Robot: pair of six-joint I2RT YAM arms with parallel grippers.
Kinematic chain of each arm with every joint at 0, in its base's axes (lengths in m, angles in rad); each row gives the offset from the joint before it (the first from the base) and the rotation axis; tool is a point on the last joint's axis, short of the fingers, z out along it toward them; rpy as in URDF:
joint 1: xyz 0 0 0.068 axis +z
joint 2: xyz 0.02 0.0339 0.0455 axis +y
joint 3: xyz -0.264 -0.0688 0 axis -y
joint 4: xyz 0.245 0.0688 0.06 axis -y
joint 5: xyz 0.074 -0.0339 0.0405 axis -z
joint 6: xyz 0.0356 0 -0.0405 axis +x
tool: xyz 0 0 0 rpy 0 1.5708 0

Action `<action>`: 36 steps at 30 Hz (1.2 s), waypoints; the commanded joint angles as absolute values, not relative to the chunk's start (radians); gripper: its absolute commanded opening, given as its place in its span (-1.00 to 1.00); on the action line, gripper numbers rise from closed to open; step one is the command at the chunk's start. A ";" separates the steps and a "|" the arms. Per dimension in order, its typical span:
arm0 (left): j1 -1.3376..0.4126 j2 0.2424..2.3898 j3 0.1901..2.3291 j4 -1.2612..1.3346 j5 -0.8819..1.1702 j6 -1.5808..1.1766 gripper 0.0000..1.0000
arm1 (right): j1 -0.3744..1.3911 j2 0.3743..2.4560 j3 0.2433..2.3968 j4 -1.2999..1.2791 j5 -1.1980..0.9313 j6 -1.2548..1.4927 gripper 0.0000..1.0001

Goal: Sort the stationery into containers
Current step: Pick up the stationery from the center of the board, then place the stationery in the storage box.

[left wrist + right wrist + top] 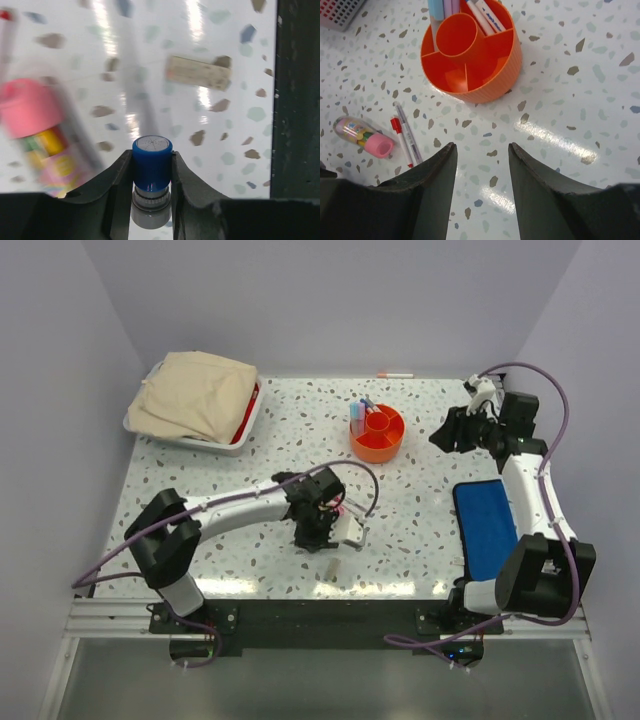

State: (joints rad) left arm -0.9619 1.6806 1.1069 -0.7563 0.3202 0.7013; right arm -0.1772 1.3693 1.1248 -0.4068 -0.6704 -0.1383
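My left gripper is shut on a short blue-capped marker, held just above the table in front of the middle. A clear tube with colourful contents and a pink cap lies blurred beside it; it also shows in the right wrist view. Two thin white pens, one with a red tip, lie next to the tube. The orange tub stands at the back centre with pens and markers in one compartment. My right gripper is open and empty, right of the tub.
A beige cloth bundle fills a white tray at the back left. A flat blue mat lies at the right. A white pen lies along the back edge. A small beige block lies near the front edge.
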 commanded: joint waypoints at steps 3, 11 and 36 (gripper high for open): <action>-0.815 1.662 1.586 -0.879 0.406 0.885 -1.00 | -0.181 1.379 1.206 -0.359 -0.643 -0.085 -0.02; -0.660 1.713 1.464 -0.050 0.727 0.499 -1.00 | -0.183 1.376 1.086 -0.161 -0.620 0.029 -0.03; -0.572 2.197 1.514 0.913 0.773 -0.132 -1.00 | -0.181 1.454 1.127 -0.219 -0.574 -0.075 -0.03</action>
